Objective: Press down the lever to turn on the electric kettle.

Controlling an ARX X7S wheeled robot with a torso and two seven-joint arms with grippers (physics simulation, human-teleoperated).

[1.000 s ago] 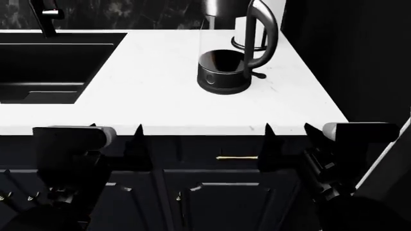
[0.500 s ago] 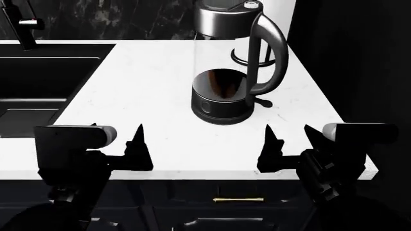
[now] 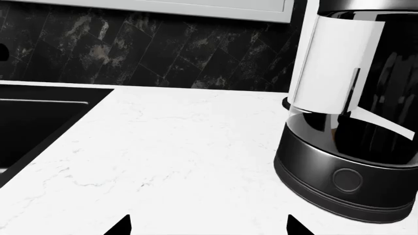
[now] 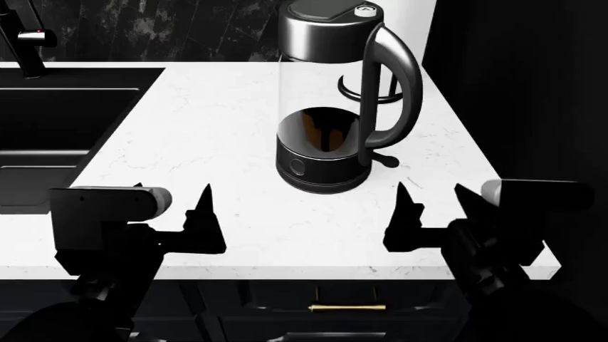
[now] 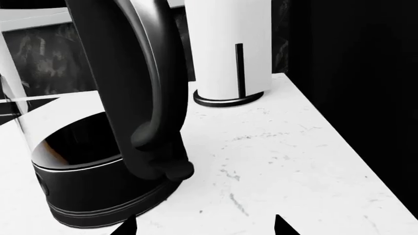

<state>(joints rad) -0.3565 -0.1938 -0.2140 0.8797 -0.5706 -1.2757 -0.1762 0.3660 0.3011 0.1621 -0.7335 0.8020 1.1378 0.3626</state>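
the electric kettle (image 4: pixel 328 107) is standing upright on the white marble worktop (image 4: pixel 218 121), toward its right-hand end, with its looped black handle (image 4: pixel 391 89) facing right and its dark glossy lid (image 4: pixel 328 28) topped by a small round button (image 4: pixel 361 10). the lever (image 4: pixel 383 158) is jutting out as a small black tab from the foot of the handle, just above the worktop and pointing right; in the right wrist view it is showing as a rounded black nub (image 5: pixel 175 170) low on the handle. the left end effector (image 4: pixel 176 214) is hovering over the near edge of the worktop, its two pointed fingers spread apart and holding nothing, well apart from the kettle. the right end effector (image 4: pixel 435 210) is hanging likewise over the near edge on the right, fingers parted and empty, nearer to the lever than the left one but not touching it. behind the kettle, near the back corner, a white cylinder on a black stand (image 5: pixel 228 54) is standing upright against the dark wall. a black sink (image 4: pixel 53 128) is lying sunk into the worktop on the left, with a black faucet (image 4: pixel 24 35) rising behind it. below the worktop edge a brass drawer pull (image 4: pixel 348 308) is showing on the dark cabinet front.
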